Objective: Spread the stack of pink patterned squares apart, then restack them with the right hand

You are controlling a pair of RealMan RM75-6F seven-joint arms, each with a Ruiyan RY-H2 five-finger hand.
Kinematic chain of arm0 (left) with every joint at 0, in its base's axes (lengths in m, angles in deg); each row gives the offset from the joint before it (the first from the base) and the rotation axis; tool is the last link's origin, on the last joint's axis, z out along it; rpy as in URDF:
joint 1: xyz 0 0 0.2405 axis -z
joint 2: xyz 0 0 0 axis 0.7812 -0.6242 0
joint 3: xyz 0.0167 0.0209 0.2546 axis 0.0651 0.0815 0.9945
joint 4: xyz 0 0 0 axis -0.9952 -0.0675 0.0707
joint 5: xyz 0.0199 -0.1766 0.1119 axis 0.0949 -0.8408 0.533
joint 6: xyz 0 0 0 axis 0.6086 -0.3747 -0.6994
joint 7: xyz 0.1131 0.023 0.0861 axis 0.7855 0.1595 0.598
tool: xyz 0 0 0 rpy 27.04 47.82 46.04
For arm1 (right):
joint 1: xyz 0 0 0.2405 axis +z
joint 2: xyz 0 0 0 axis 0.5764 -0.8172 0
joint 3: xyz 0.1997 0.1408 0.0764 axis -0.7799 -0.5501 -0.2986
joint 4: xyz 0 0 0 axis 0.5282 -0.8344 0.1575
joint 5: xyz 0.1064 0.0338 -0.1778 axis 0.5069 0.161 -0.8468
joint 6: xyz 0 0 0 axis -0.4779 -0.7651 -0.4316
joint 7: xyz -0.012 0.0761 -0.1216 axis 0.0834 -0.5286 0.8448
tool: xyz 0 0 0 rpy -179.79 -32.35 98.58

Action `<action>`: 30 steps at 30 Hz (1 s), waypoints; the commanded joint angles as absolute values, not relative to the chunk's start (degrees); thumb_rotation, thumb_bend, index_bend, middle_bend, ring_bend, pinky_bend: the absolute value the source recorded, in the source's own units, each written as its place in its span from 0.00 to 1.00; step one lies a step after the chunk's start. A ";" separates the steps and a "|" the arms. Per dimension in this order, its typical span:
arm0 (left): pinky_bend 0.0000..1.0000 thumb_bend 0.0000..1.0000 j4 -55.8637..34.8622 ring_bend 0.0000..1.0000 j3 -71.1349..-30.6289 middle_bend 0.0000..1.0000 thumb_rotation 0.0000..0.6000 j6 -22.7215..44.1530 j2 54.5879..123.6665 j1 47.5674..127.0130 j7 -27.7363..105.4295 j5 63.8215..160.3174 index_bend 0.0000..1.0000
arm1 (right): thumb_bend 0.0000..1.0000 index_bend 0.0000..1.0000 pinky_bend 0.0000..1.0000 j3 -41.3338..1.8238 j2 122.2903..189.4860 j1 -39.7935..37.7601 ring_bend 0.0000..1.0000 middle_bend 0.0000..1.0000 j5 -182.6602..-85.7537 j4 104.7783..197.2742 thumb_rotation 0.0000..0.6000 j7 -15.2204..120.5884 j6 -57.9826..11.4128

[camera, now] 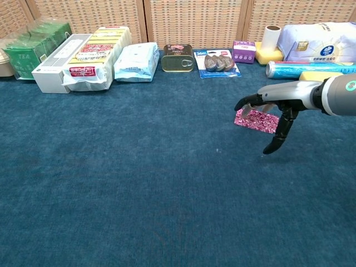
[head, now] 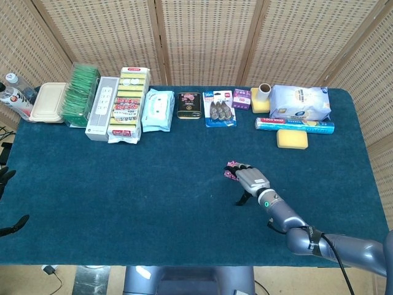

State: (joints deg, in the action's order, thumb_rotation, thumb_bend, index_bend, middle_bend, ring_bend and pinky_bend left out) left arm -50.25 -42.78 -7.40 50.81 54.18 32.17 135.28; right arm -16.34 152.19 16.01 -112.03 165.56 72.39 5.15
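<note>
Right hand point(camera: 272, 108) hovers over stack of pink patterned squares point(camera: 255, 120), fingers apart, thumb hanging down, grasping nothing. Stack flat on blue tabletop point(camera: 139, 183), 6 o'clock from blister pack point(camera: 218, 63).

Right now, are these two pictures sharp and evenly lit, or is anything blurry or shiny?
Head view: even light, sharp, soft shadows; right hand covers most of the pink squares. Chest view: the squares' pattern reads crisply, no glare.

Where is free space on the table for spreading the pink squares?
Bare cloth lies left of and in front of the pink squares under the right hand. The back edge is crowded, from the tea boxes to the yellow sponge.
</note>
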 commanded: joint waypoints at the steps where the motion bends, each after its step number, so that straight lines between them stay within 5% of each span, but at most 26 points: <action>1: 0.06 0.23 -50.33 0.00 -42.74 0.00 1.00 -7.33 50.92 54.22 32.41 135.35 0.00 | 0.02 0.08 0.10 -15.62 151.82 16.25 0.07 0.12 -111.97 165.67 0.97 71.79 5.55; 30: 0.06 0.23 -51.44 0.00 -42.57 0.00 1.00 -7.35 51.68 54.16 34.85 135.09 0.00 | 0.02 0.09 0.25 -4.38 142.70 13.73 0.09 0.13 -120.24 185.19 0.94 78.04 -3.07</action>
State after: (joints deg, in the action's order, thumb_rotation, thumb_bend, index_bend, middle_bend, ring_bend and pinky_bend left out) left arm -51.44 -42.57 -7.35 51.68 54.16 34.86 135.09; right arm -4.86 143.24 13.85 -119.75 184.24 77.48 -2.56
